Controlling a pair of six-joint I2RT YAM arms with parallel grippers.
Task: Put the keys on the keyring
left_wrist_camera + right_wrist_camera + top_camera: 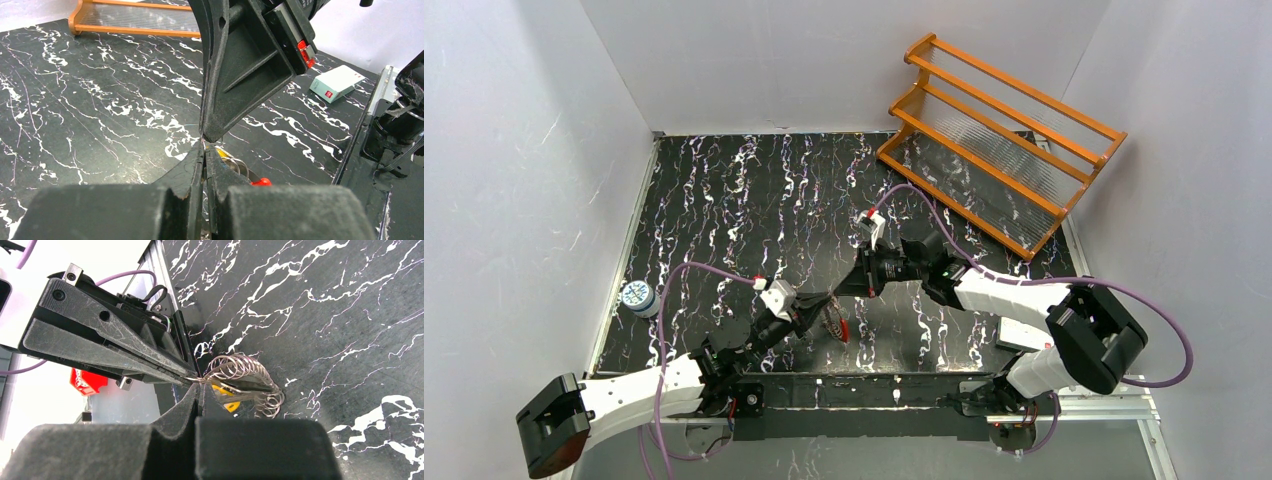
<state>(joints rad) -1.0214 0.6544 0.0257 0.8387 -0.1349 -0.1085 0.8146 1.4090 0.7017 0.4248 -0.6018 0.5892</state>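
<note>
In the right wrist view both tools are closed and meet tip to tip. The right pincer [199, 390] points across at the left pincer [188, 379], and the keyring [240, 369], a coiled wire loop, hangs just off those tips above the table [325, 315]. The left pincer seems to nip the wire's free end. The right one is shut with its tip against the same wire, and I cannot tell whether it grips it. The keys [226, 400] sit tucked against the coil; whether they are threaded is unclear. My worry is that so small a bite on springy wire may slip, dropping the ring or letting a key slide off the open end. With the tips this close, any sideways nudge could also knock them together. In the left wrist view the closed fingers hide most of the ring, so only a yellow glint and the red section peek out to their right, which makes any slip hard to notice. A pale box [336, 82] lies well apart. In the top view an orange rack [999, 140] stands at the far right and a small round tub [639, 297] sits at the left edge. Neither one is in the way.
</note>
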